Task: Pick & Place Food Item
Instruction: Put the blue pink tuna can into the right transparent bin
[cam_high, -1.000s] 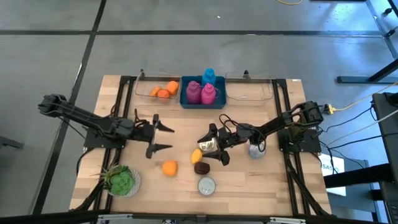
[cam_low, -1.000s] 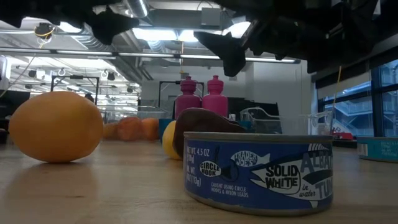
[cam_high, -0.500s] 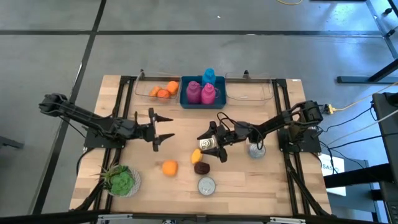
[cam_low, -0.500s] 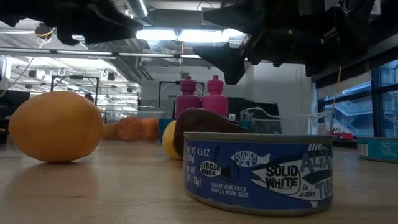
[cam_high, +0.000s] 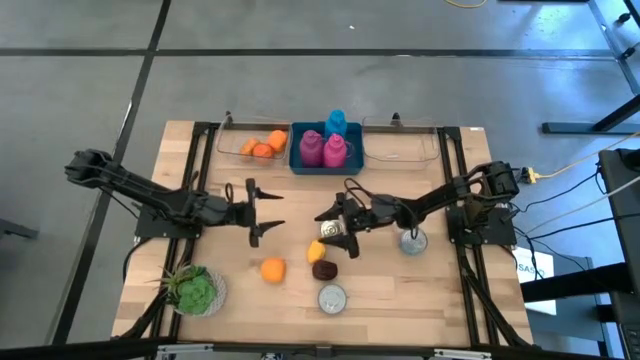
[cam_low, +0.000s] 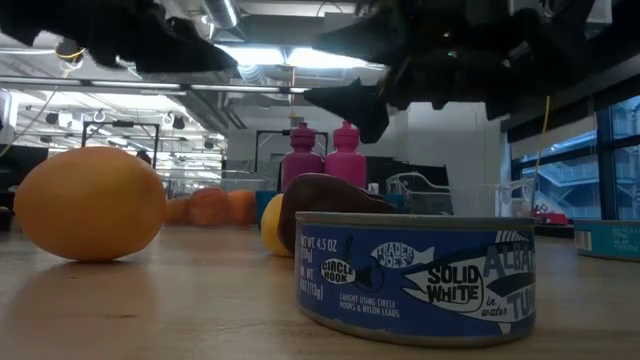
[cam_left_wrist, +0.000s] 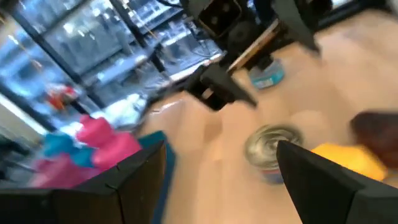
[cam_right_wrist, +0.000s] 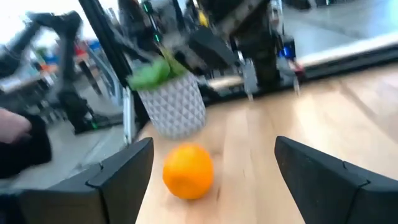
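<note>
An orange (cam_high: 272, 268) (cam_right_wrist: 188, 171), a yellow lemon (cam_high: 316, 250), a dark brown food item (cam_high: 323, 270) and a tuna can (cam_high: 332, 298) (cam_low: 415, 275) rest on the wooden table (cam_high: 400, 290). A silver can (cam_left_wrist: 270, 149) stands beside the lemon, under my right gripper (cam_high: 330, 232) (cam_right_wrist: 214, 144). That gripper hovers open above it, pointing toward the table's left edge, with nothing between its fingers. My left gripper (cam_high: 265, 213) (cam_left_wrist: 221, 149) hovers open left of the middle, pointing at the right gripper, and holds nothing.
At the far edge stand a clear bin with oranges (cam_high: 258, 148), a blue bin with pink bottles (cam_high: 322, 150) and a second clear bin (cam_high: 400, 145). A potted plant (cam_high: 195, 290) sits near left. Another can (cam_high: 413, 240) stands under the right arm.
My left gripper has rolled about its own line and edged toward the table's middle, staying open. My right gripper has tipped its fingers up nearer to level above the silver can. The food items have not moved.
</note>
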